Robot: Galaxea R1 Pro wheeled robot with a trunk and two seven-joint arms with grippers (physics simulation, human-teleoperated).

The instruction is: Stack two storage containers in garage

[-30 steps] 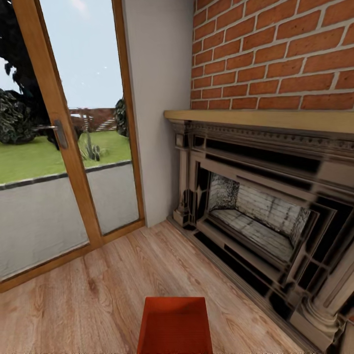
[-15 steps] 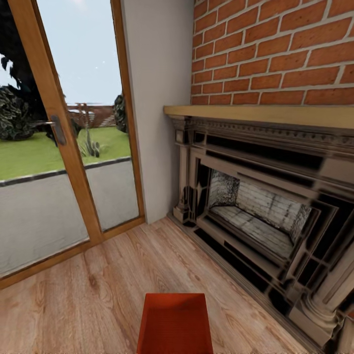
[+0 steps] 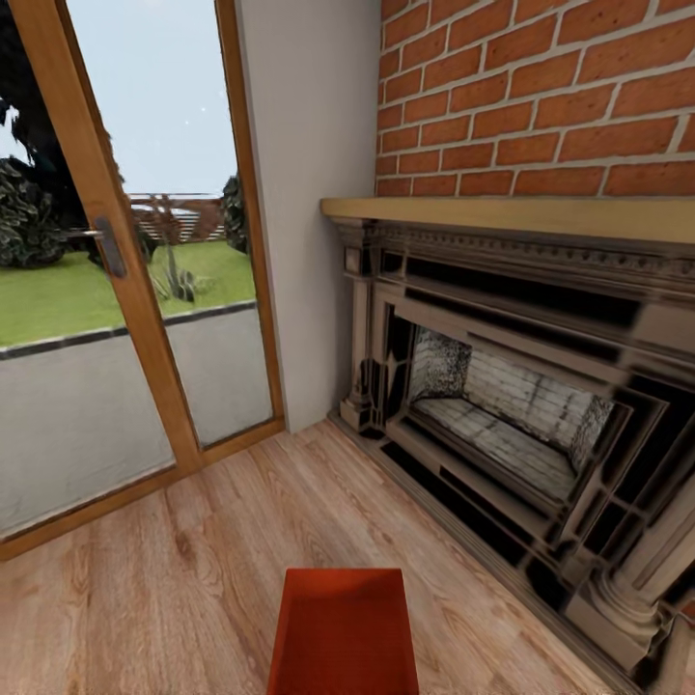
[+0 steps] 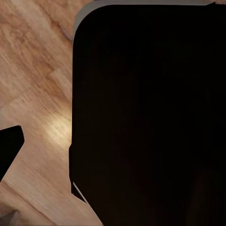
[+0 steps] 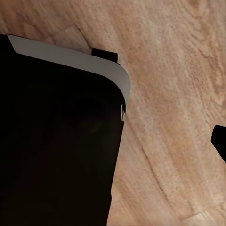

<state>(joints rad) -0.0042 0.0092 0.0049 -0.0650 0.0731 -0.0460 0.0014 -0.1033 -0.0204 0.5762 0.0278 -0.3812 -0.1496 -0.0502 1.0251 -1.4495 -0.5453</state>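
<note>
Tool state on both arms impossible to tell, one storage container (image 3: 345, 632) over wood floor (image 3: 193, 579), one fireplace (image 3: 512, 425), one glass door (image 3: 125, 270)

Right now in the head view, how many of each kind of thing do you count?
Orange-red storage container: 1
Fireplace: 1
Glass door: 1
Brick wall: 1
Total: 4

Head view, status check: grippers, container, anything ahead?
Grippers: state cannot be told. One storage container low centre, over the wood floor. Ahead: fireplace right, glass door left.
</note>
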